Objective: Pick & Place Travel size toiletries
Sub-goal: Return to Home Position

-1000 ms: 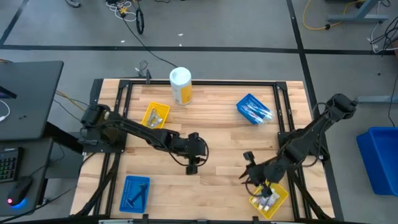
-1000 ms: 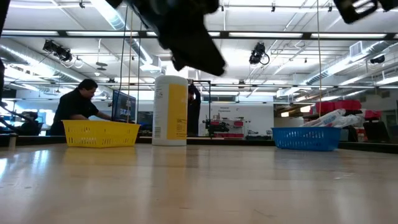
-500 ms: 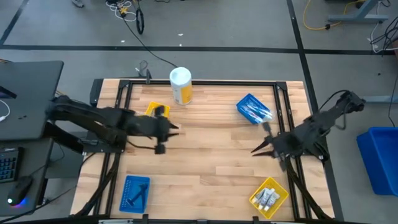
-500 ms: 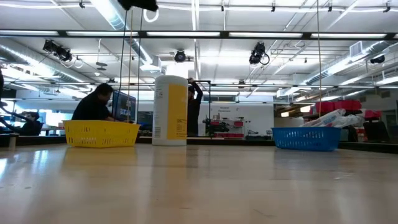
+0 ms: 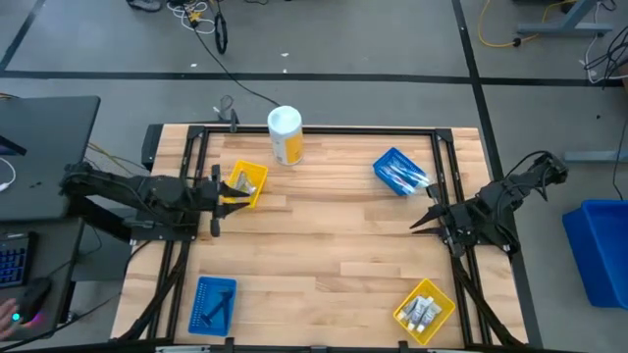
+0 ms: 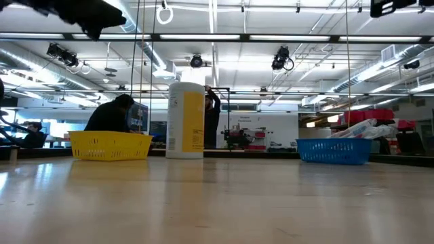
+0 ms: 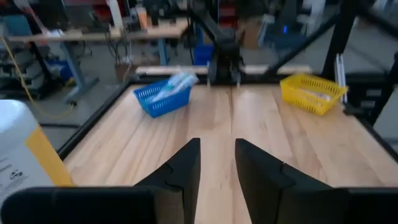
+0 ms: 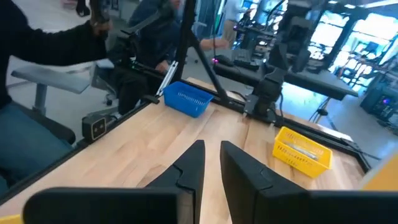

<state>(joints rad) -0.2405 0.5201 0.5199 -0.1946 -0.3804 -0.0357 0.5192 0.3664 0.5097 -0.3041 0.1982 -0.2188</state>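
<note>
Two dark arms hang at opposite sides of a plank-topped wooden table [image 5: 334, 245]. The left gripper [image 5: 218, 192] is just beside the far yellow tray [image 5: 251, 175], and the right gripper [image 5: 424, 220] is near the far blue tray [image 5: 383, 162]. Both trays are mesh-walled plastic. Each wrist view shows blunt black fingers [image 7: 186, 168] parted by a narrow gap and holding nothing. White tubes [image 5: 422, 312] lie in the near yellow tray [image 5: 444, 302], toothbrushes [image 5: 404, 176] in the far blue tray and dark razors [image 5: 214, 308] in the near blue tray [image 5: 201, 284], all clear of both jaws. The level view shows the toothbrushes poking above the rim, the cylindrical yellow canister [image 5: 286, 135] standing upright, and a person [image 6: 112, 116] beyond.
</note>
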